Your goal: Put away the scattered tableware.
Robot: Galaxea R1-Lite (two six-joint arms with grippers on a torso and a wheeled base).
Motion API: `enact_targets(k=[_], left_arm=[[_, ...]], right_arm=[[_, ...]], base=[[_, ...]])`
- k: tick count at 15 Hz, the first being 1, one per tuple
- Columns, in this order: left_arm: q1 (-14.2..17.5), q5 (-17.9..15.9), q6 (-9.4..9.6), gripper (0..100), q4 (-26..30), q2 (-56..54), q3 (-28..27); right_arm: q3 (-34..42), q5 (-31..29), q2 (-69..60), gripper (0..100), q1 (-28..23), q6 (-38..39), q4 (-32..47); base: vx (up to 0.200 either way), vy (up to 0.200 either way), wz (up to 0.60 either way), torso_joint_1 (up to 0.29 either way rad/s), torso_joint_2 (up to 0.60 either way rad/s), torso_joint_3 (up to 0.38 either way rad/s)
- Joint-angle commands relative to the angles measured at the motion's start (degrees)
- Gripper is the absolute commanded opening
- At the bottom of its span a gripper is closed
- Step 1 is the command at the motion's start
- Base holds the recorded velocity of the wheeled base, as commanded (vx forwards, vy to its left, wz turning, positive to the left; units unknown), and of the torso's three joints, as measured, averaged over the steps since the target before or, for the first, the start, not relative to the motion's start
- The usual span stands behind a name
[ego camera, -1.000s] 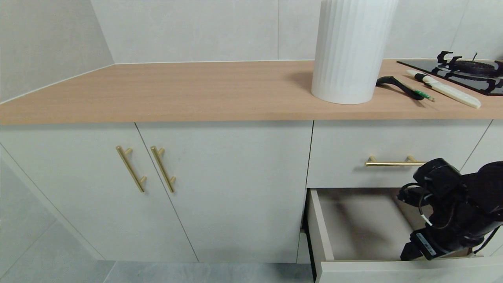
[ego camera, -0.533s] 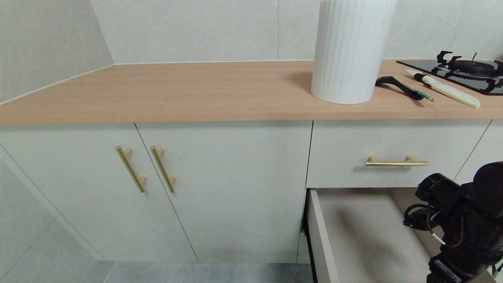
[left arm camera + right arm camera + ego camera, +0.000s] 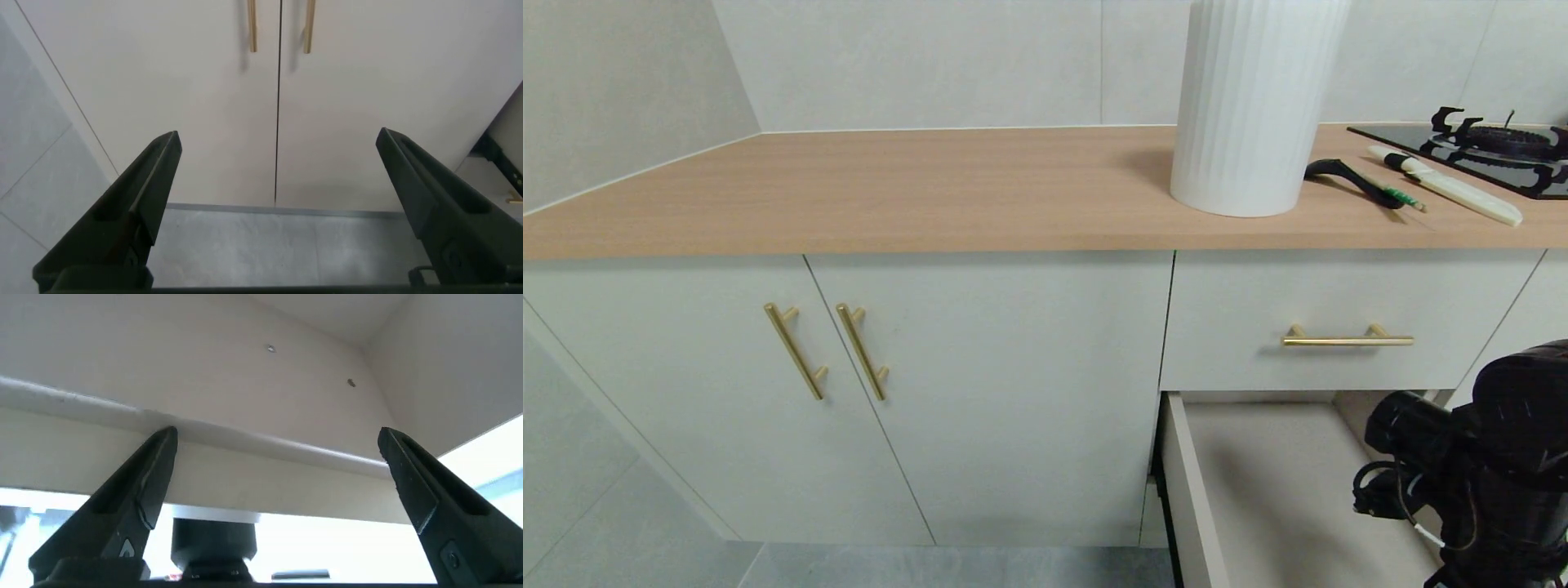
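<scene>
Black utensil (image 3: 1347,175): laid flat on the worktop (image 3: 931,188), just beside the ribbed white container (image 3: 1245,106).
Cream knife (image 3: 1462,192): laid diagonally, just beside the hob (image 3: 1494,151).
Lower drawer (image 3: 1188,482): pulled open.

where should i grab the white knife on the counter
Likely from straight above, pinching across the narrow width of the knife, since it lies flat on the counter. Take the short end past the black band, by the stove; it looks like the handle.

My left gripper (image 3: 278,137) is matt black plastic. The countertop (image 3: 890,188) is matt wood grain, and the drawer handle (image 3: 1346,340) is brushed brass-coloured metal. The hob (image 3: 1437,143) is glossy black.
</scene>
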Motion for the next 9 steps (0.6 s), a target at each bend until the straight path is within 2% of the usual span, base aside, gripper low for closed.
enact_targets(k=[1,5,8,9], left_arm=[[0.04,0.02,0.0,100,0.0,0.07,0.0],[0.04,0.02,0.0,100,0.0,0.07,0.0],[0.04,0.02,-0.09,100,0.0,0.07,0.0],[0.04,0.02,0.0,100,0.0,0.07,0.0]], right_arm=[[-0.46,-0.37,0.23,100,0.06,0.22,-0.44],[-5.47,0.69,-9.35,100,-4.16,1.45,-1.76],[-5.64,8.07,-21.13,100,-7.32,1.8,-8.17],[-5.64,8.25,-24.11,100,-7.85,1.8,-9.31]], base=[[0.0,0.0,0.0,0.0,0.0,0.0],[0.0,0.0,0.0,0.0,0.0,0.0],[0.0,0.0,0.0,0.0,0.0,0.0],[0.0,0.0,0.0,0.0,0.0,0.0]])
